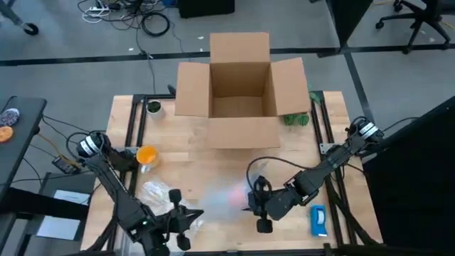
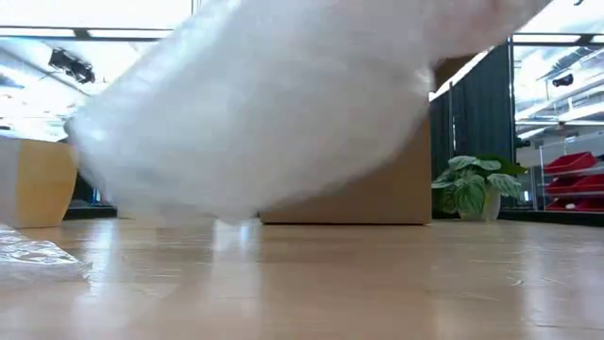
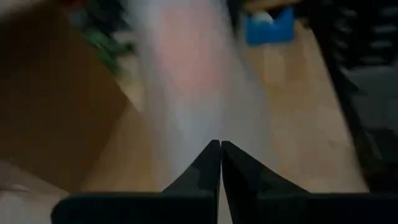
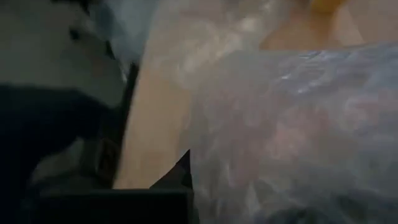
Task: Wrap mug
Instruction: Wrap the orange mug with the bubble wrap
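Wooden bench (image 1: 213, 167) under me, open box (image 1: 240, 85) at its far side. My left claw (image 1: 186, 219) and right claw (image 1: 254, 203) sit near the front edge with a blurred bundle of wrap (image 1: 220, 193) held between them. In the left wrist view the left fingers (image 3: 205, 171) are pressed together on the bundle's edge. For the right claw, I cannot tell from its wrist view; wrap covers it. The mug (image 1: 146, 155) is the pinkish thing inside the wrap; another mug stands bare at the left side of the bench, well apart from the bundle. More crumpled wrap (image 1: 158, 192) lies just in front of it. I judge the wrapping well along: the wrap is already around the mug.
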`<state>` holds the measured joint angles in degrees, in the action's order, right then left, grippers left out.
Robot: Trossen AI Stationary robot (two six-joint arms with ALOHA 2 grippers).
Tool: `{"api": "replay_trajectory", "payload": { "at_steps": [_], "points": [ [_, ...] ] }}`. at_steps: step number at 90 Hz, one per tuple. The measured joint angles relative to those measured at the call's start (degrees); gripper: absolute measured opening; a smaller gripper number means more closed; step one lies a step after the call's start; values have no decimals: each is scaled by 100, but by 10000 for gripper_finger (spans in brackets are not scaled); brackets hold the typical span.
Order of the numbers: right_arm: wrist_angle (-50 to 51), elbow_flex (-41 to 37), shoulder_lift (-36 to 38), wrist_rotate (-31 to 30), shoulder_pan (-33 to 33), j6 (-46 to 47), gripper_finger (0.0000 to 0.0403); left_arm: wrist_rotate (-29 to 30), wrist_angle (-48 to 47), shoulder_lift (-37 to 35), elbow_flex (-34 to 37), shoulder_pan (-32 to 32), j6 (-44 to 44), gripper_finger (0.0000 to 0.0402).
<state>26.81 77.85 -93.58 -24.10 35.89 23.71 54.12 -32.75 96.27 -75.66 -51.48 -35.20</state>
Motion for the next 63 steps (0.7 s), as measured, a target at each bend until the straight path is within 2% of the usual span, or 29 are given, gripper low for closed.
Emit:
{"api": "replay_trajectory", "payload": {
  "at_steps": [5,13,34,50,56,63],
  "points": [
    [541,394,11,-109,1,-65,24,-317,45,8,0,176,-52,0],
    [1091,788,42,-124,-1,-216,24,-334,156,67,0,431,-12,0],
    [943,1009,25,956,45,-582,24,-442,786,369,0,1085,524,0],
    [1628,1009,-136,958,-40,-400,24,-1510,2526,671,2,1433,1903,0],
    [1794,1009,-236,1045,-67,-387,24,-1798,2829,742,2,1530,2199,0],
    [1780,1009,-318,1260,-76,-384,24,-1901,2749,750,9,1650,2281,0]
  ]
}}
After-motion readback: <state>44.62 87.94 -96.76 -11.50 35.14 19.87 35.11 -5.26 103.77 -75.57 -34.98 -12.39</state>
